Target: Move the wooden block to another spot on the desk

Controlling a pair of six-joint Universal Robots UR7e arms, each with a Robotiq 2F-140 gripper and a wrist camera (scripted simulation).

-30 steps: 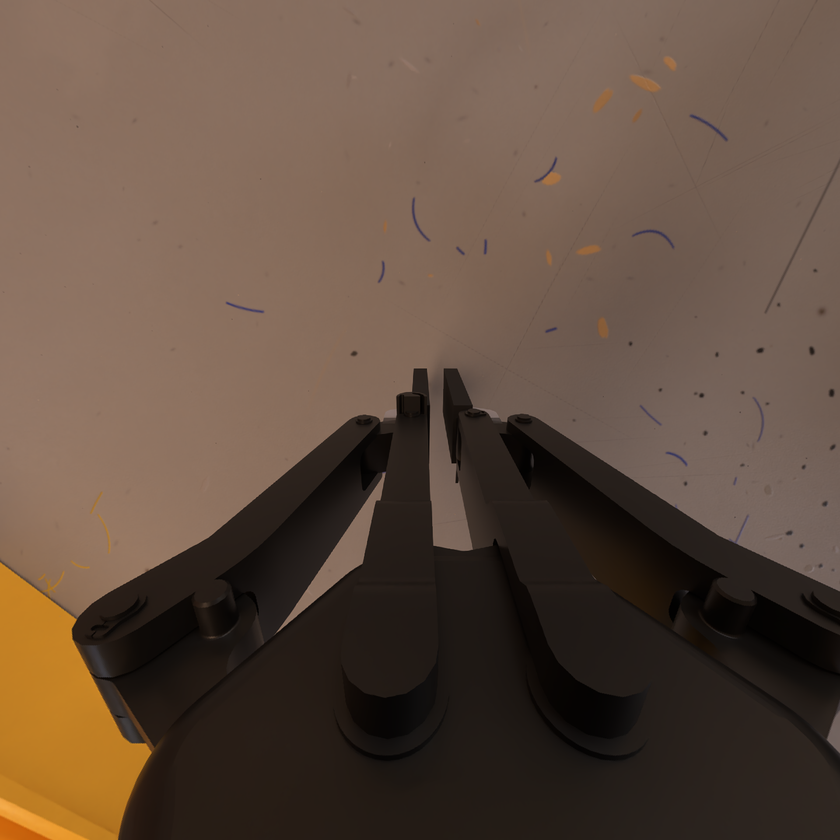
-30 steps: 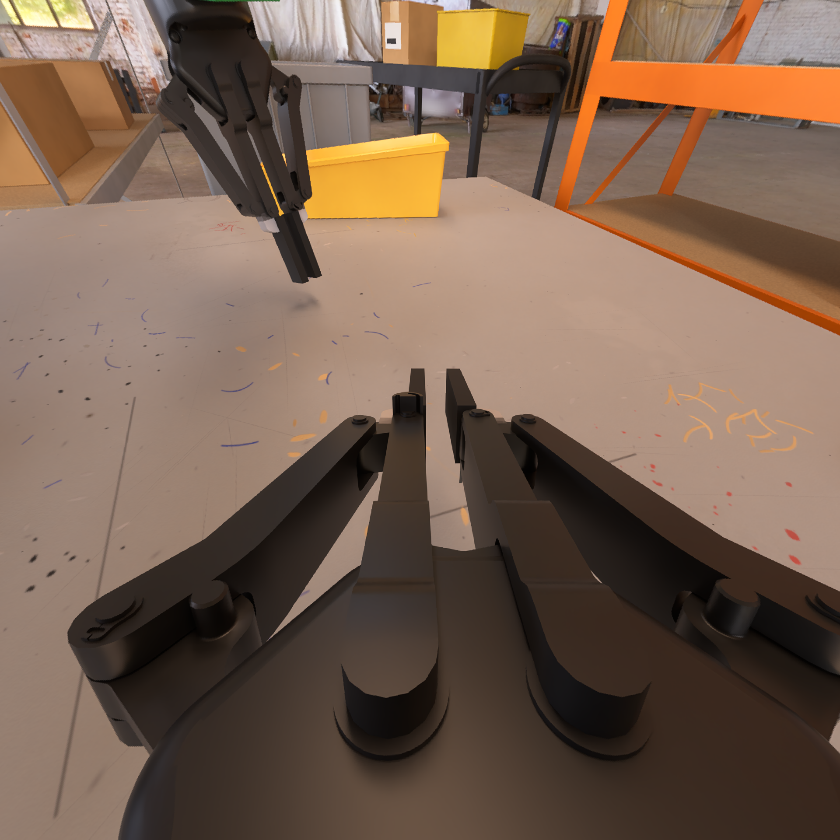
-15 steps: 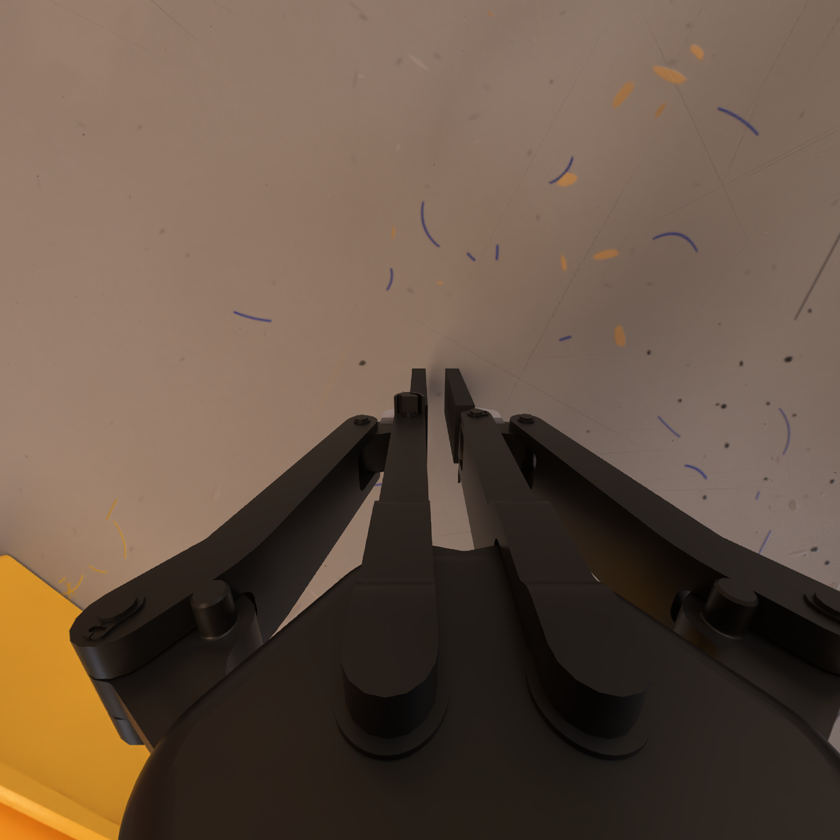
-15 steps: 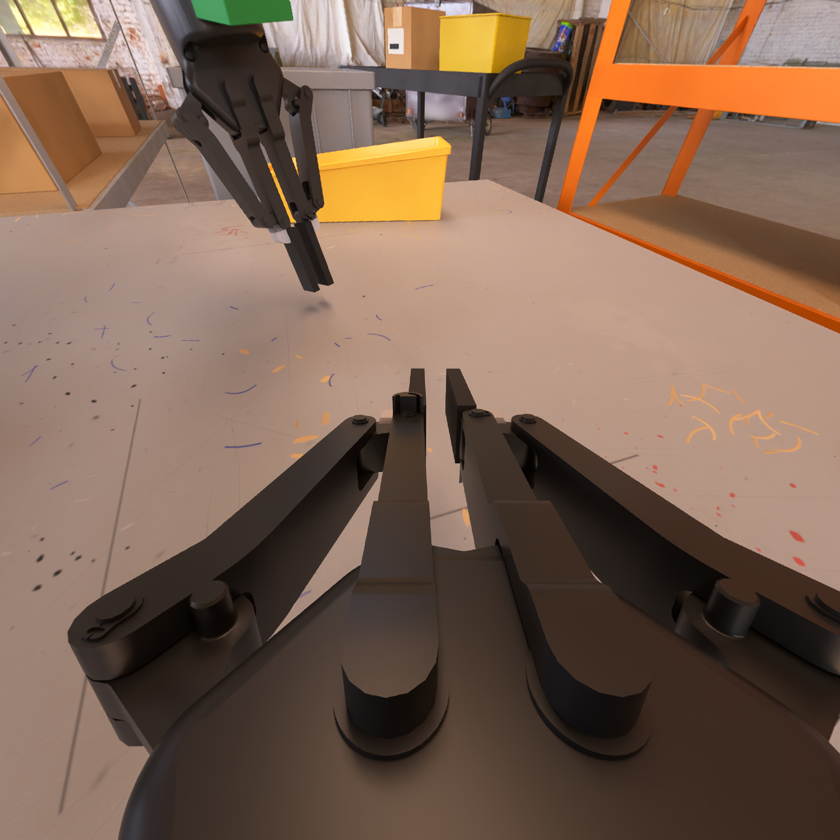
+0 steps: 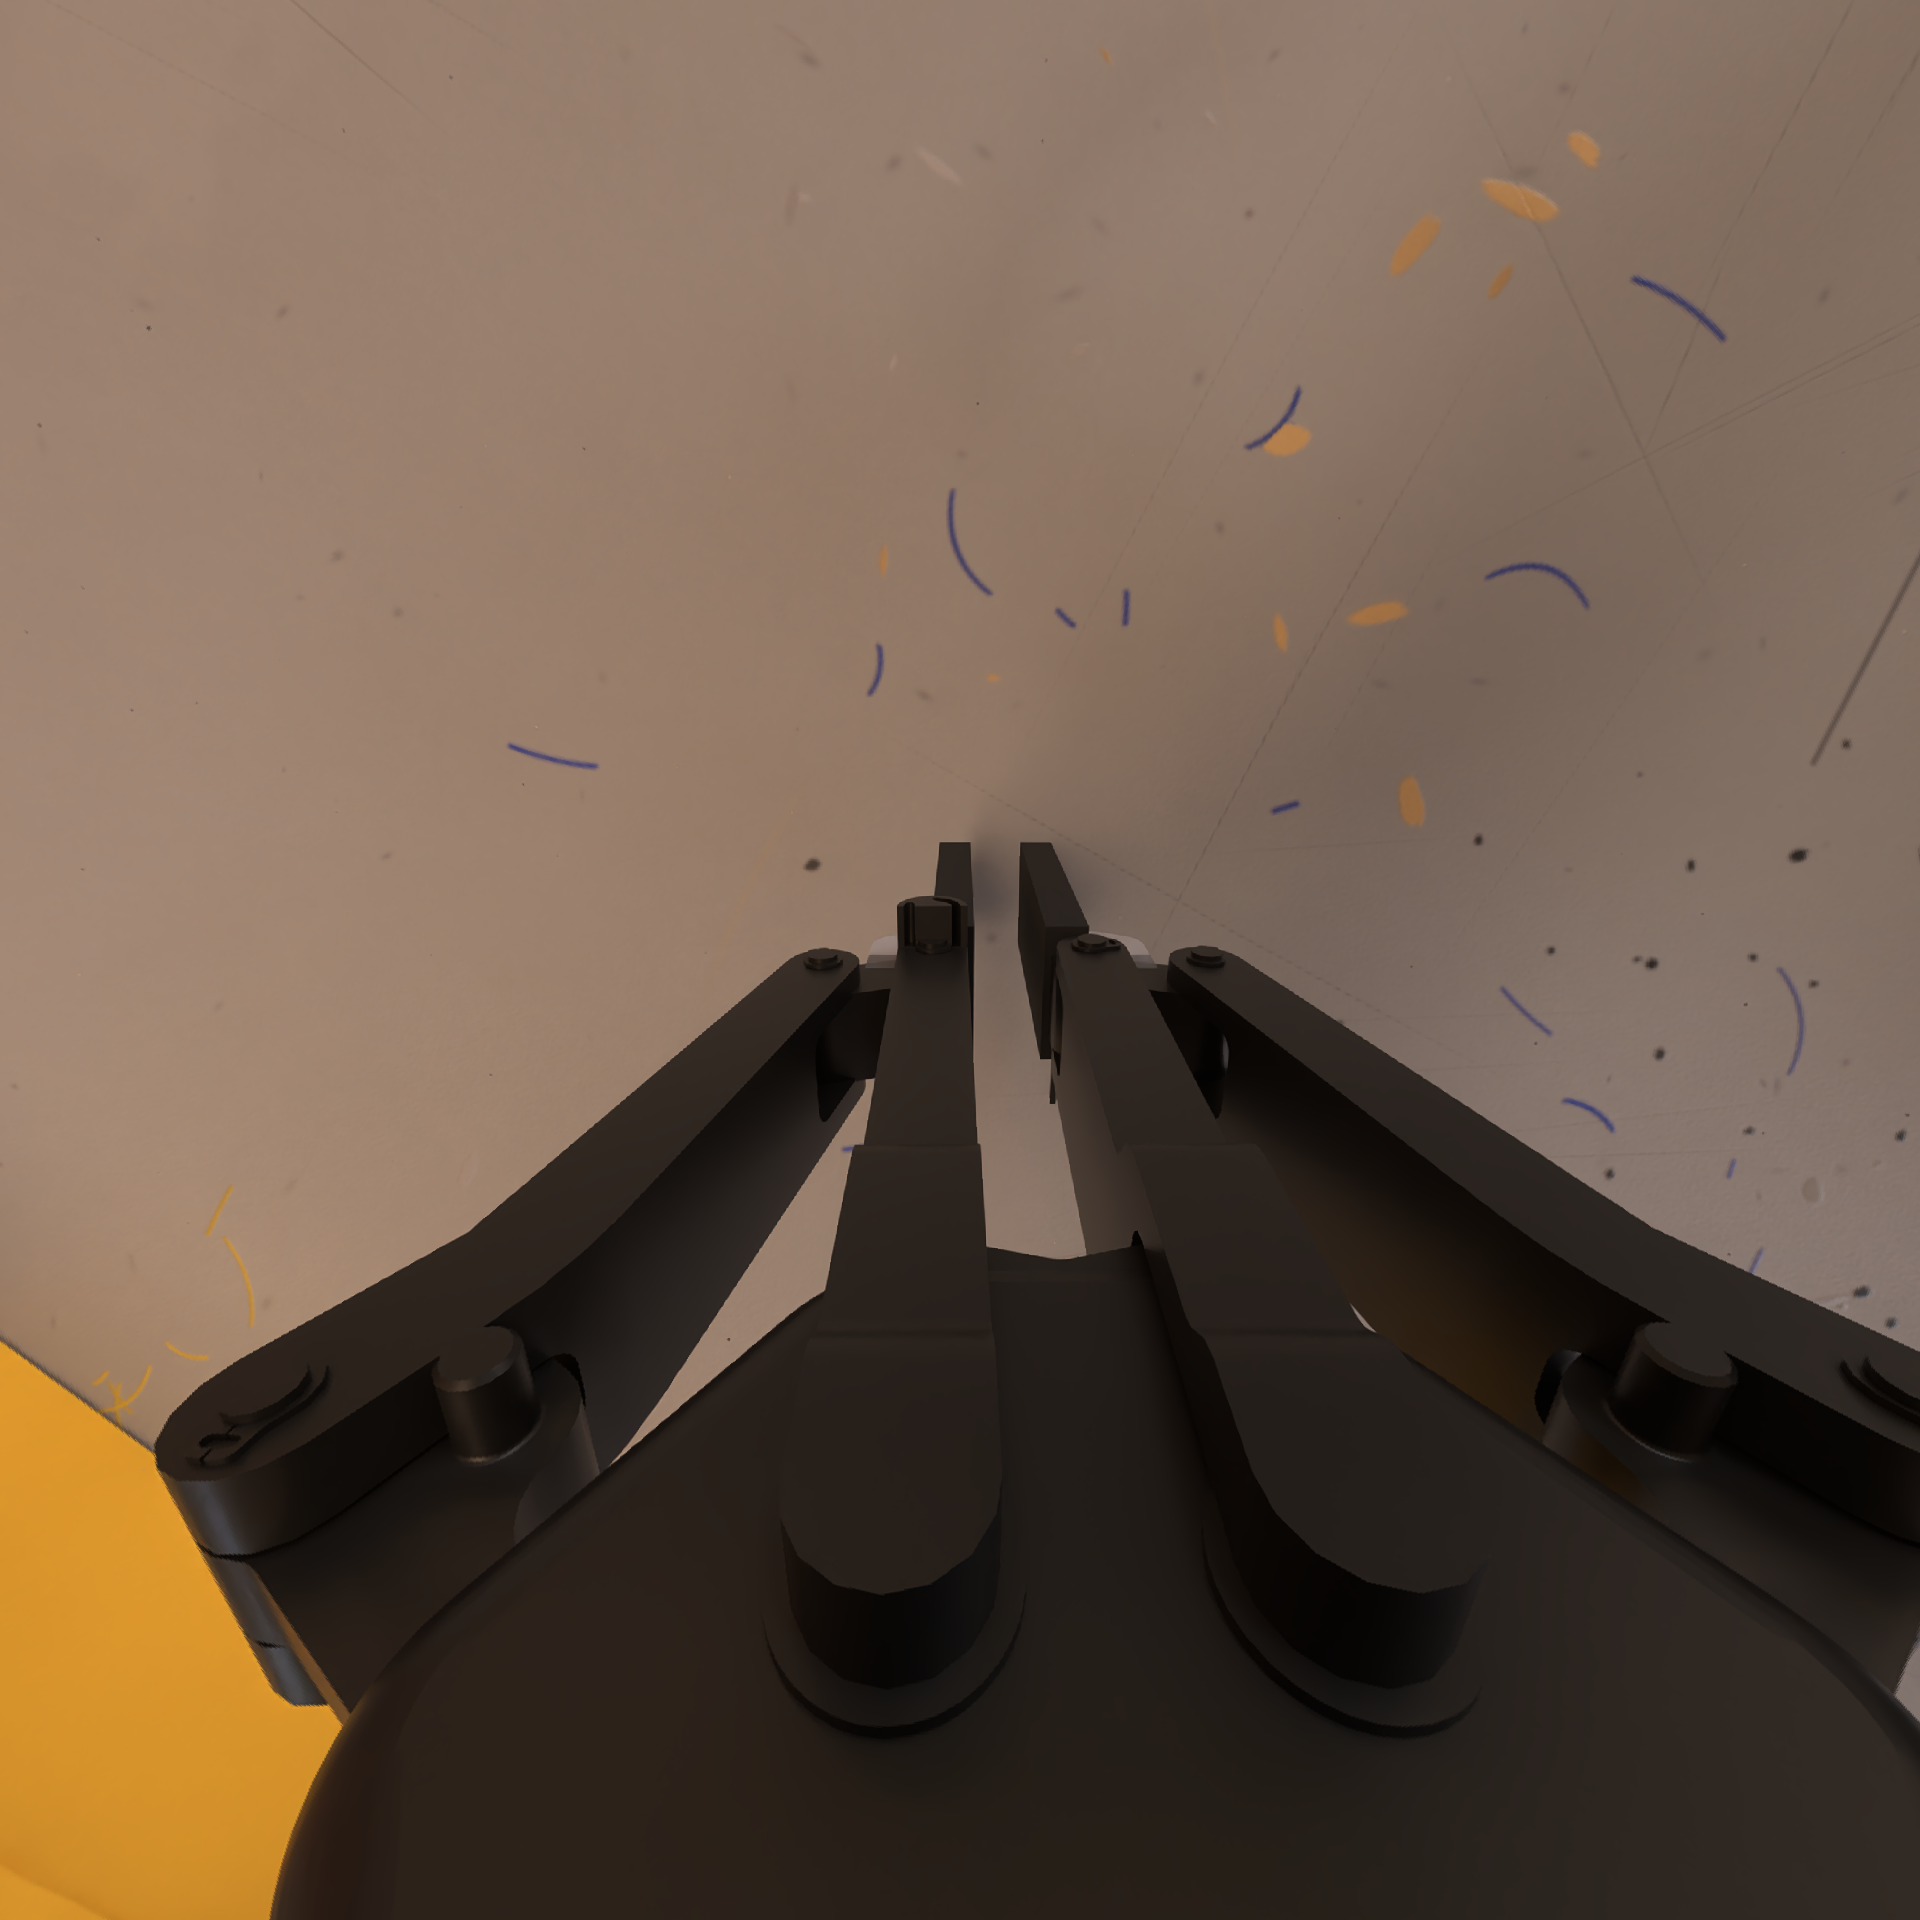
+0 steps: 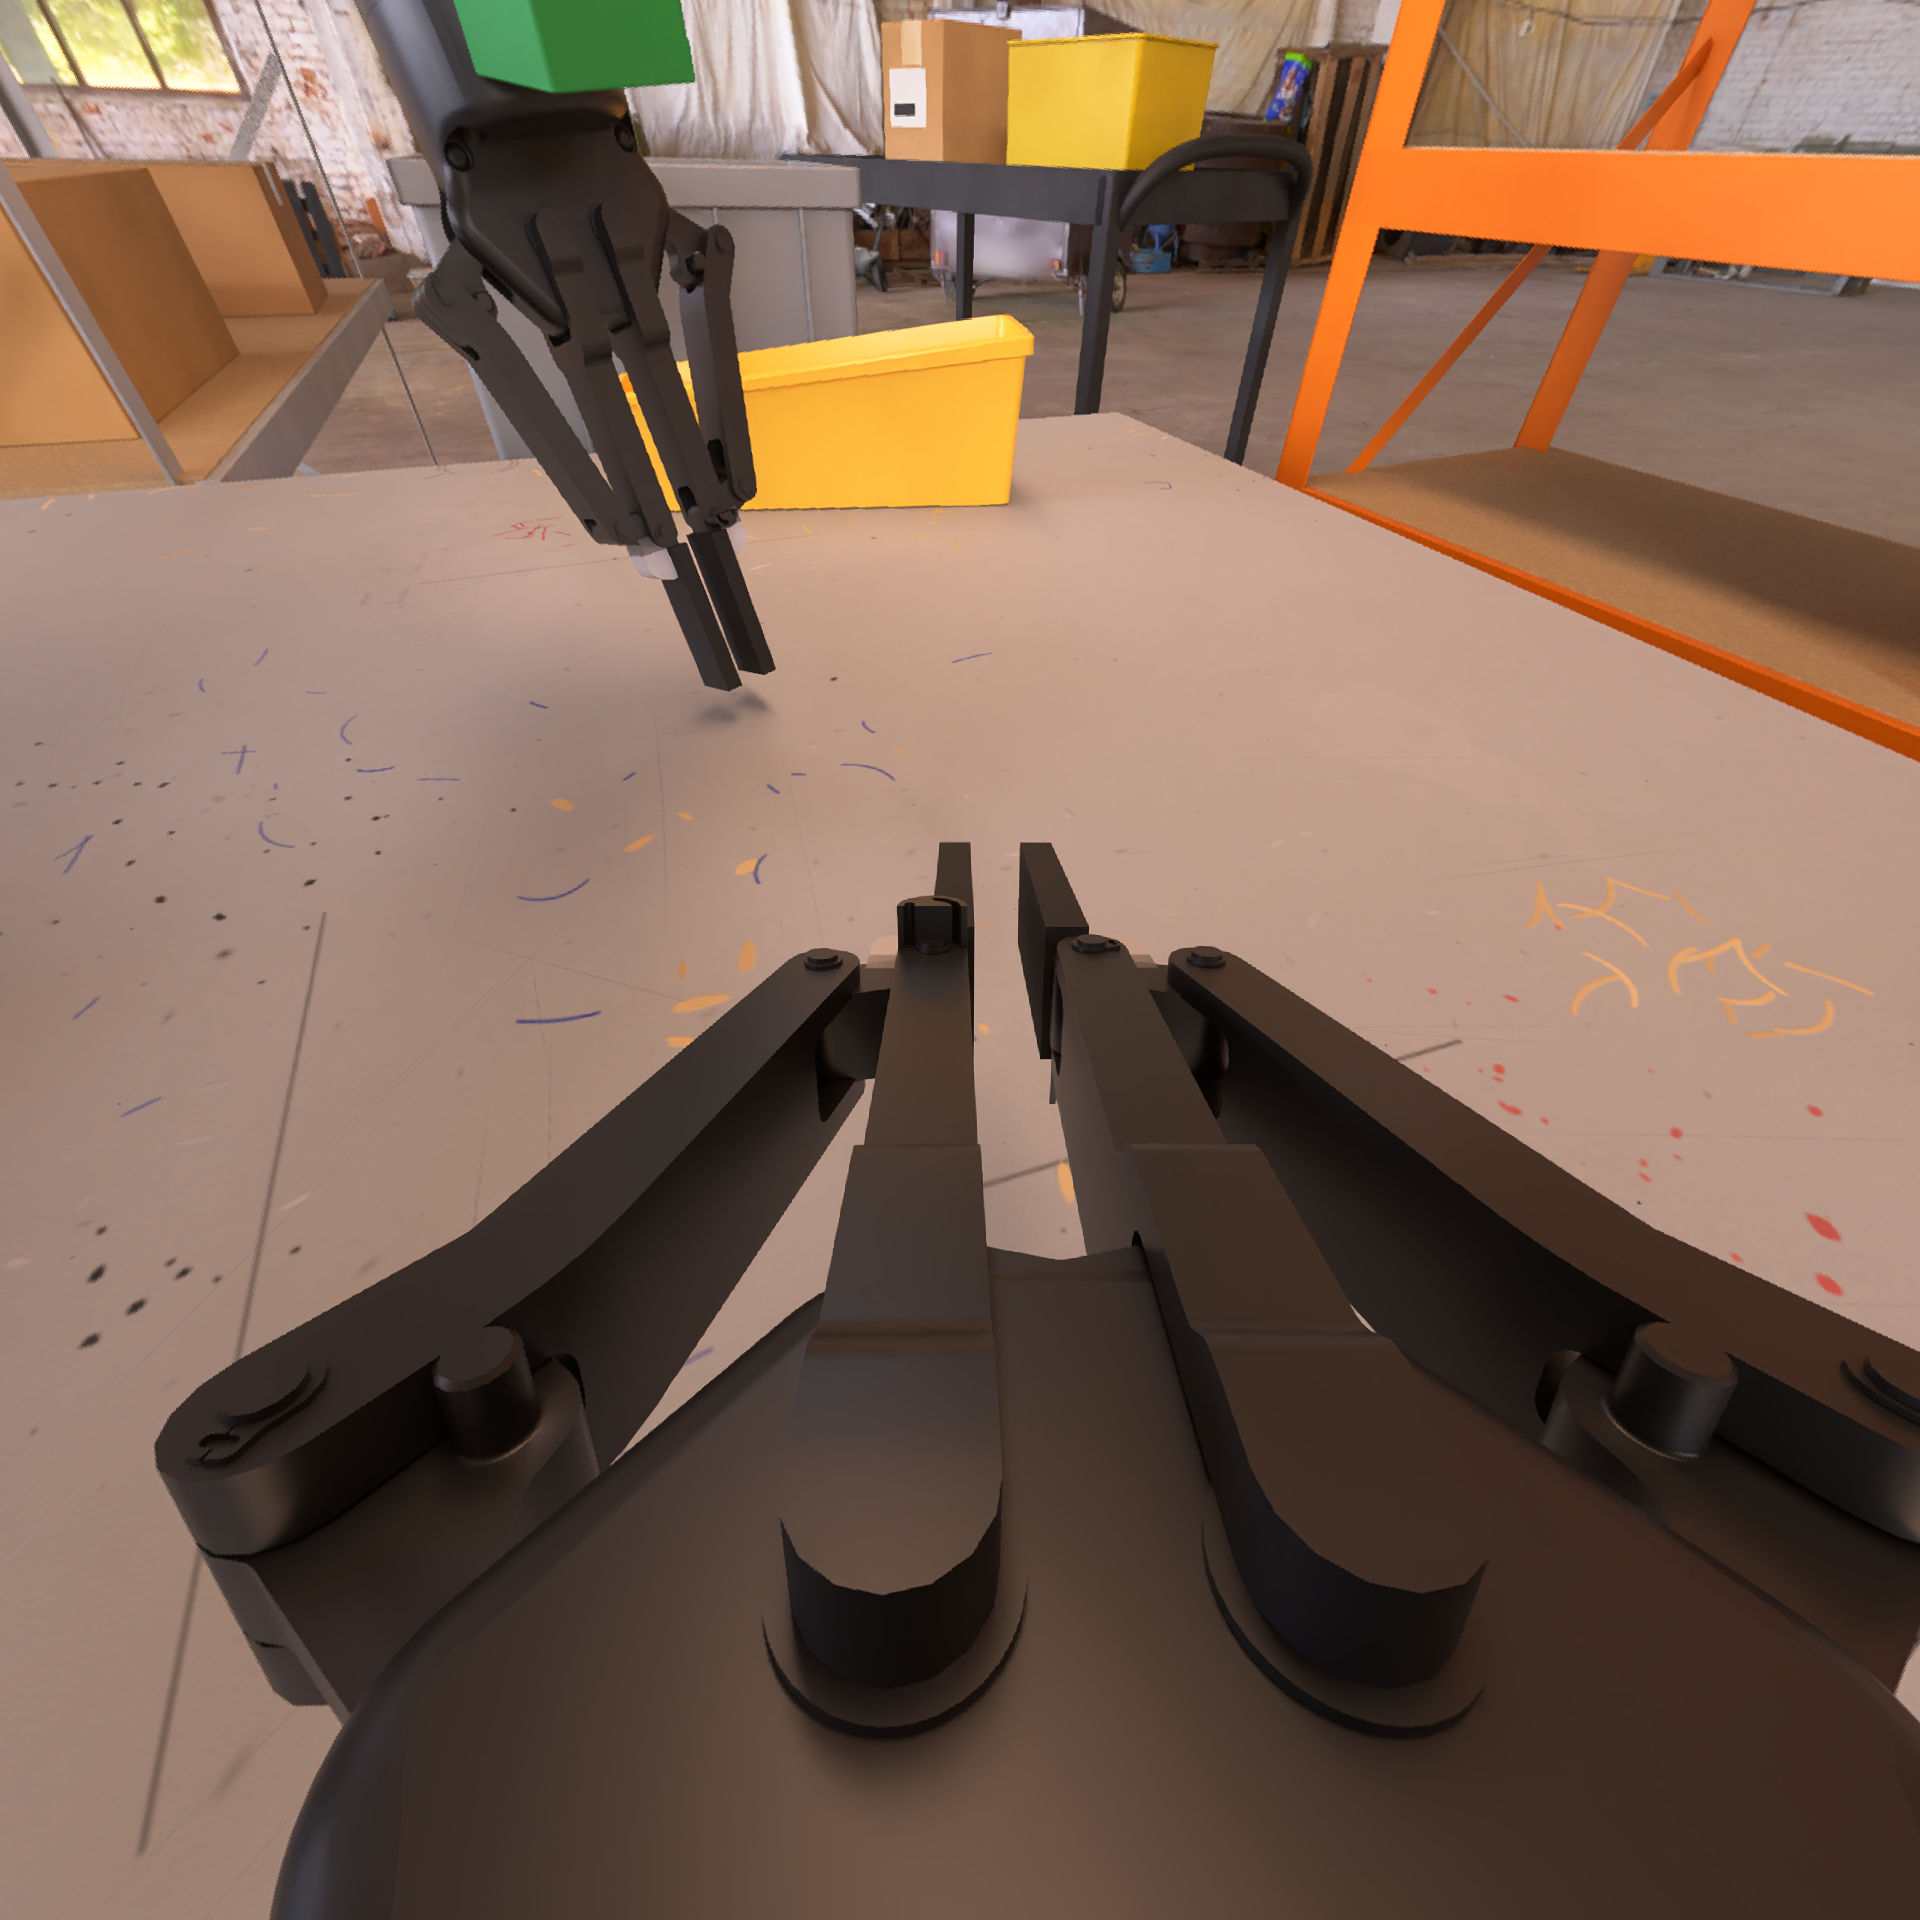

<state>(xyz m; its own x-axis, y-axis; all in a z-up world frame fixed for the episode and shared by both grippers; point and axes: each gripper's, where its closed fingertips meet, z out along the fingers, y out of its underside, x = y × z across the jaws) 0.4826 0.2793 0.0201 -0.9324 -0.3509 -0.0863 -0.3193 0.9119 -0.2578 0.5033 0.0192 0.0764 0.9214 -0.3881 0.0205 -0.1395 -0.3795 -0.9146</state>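
No wooden block shows in either view. My left gripper [image 5: 995,862] is shut and empty, pointing down at the scuffed desk top [image 5: 520,416], its tips close above the surface. It also shows in the right wrist view [image 6: 732,665], hanging just above the desk [image 6: 1299,727] over its own small shadow. My right gripper [image 6: 995,862] is shut and empty, low over the middle of the desk and pointing toward the far edge.
A yellow bin [image 6: 894,426] stands at the desk's far edge behind the left gripper; its corner shows in the left wrist view [image 5: 62,1610]. An orange rack [image 6: 1621,208] runs along the right. A green block [image 6: 577,42] sits on the left arm's wrist.
In the right wrist view the left gripper has moved down toward the desk and slightly right. Both grippers stay shut.
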